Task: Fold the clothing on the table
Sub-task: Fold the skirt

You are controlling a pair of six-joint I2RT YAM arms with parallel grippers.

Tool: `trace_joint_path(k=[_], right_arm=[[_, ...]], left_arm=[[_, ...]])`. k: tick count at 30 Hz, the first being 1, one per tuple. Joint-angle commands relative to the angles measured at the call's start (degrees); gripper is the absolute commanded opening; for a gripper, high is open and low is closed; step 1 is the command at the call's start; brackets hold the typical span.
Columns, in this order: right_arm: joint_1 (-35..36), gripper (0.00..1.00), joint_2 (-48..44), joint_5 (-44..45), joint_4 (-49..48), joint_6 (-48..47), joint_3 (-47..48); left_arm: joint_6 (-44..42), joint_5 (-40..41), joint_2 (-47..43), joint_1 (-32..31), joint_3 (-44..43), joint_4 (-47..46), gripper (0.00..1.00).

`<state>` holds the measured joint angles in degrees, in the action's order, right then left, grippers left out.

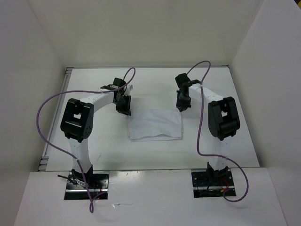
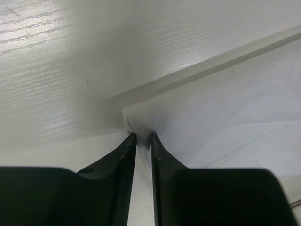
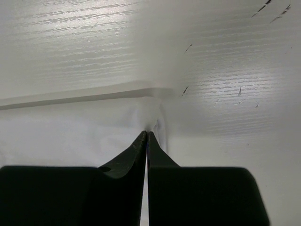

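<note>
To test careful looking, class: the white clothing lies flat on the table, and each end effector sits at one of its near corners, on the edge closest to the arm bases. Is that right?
Not quite. The clothing does lie flat on the table, but the left end effector and right end effector sit at its far corners, on the edge away from the arm bases. The top external view shows this.

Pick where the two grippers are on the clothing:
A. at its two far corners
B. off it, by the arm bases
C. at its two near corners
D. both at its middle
A: from above, the left gripper and right gripper sit at the two far corners of the clothing, and each wrist view shows a cloth corner at its fingertips.
</note>
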<state>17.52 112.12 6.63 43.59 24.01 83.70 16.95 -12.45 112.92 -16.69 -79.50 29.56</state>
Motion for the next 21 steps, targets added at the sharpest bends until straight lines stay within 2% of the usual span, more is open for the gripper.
trace_joint_path(k=[1, 5, 15, 21], right_arm=[[-0.47, 0.04, 0.47, 0.05, -2.55, -0.98, 1.2], [-0.47, 0.0, 1.0, -1.1, -2.55, -0.98, 1.2], [-2.23, 0.0, -5.76, -2.94, -0.18, -1.51, 1.38], [-3.28, 0.0, -5.77, -3.56, 1.05, -2.04, 5.41]], left_arm=[[0.63, 1.11, 1.33, 0.34, -0.21, -0.65, 0.23], [0.63, -0.2, 1.86, 0.34, 0.32, -0.65, 0.0], [1.16, -4.69, -5.43, 0.34, -0.21, 1.02, 0.0], [1.16, -6.71, -6.66, 1.48, -1.0, 1.02, 0.0]])
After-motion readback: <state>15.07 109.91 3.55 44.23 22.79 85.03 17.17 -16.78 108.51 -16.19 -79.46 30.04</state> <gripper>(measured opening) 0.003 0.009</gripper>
